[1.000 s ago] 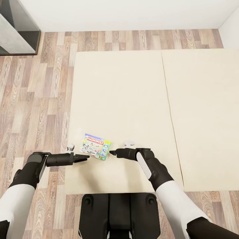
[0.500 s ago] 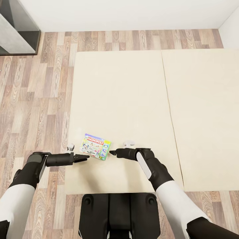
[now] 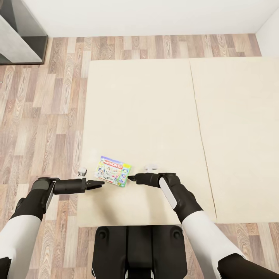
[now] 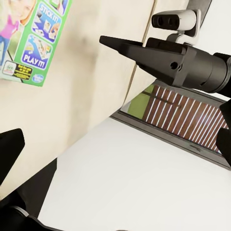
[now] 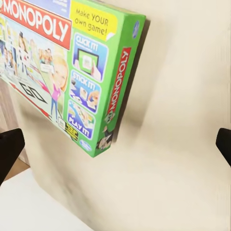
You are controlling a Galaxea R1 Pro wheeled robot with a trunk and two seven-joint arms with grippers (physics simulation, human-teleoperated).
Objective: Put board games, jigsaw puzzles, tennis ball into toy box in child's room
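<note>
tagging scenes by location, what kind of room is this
Probably a bedroom, likely a child's: a low bed with a beige mattress cover, a Monopoly board game lying on it, wood-plank floor and plain white wall.

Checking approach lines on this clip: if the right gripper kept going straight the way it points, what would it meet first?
Most likely the green edge of the Monopoly board game lying on the bed. The right gripper points at that side, tips just short of it. Height above the mattress is hard to judge, so it might skim over it.
</note>
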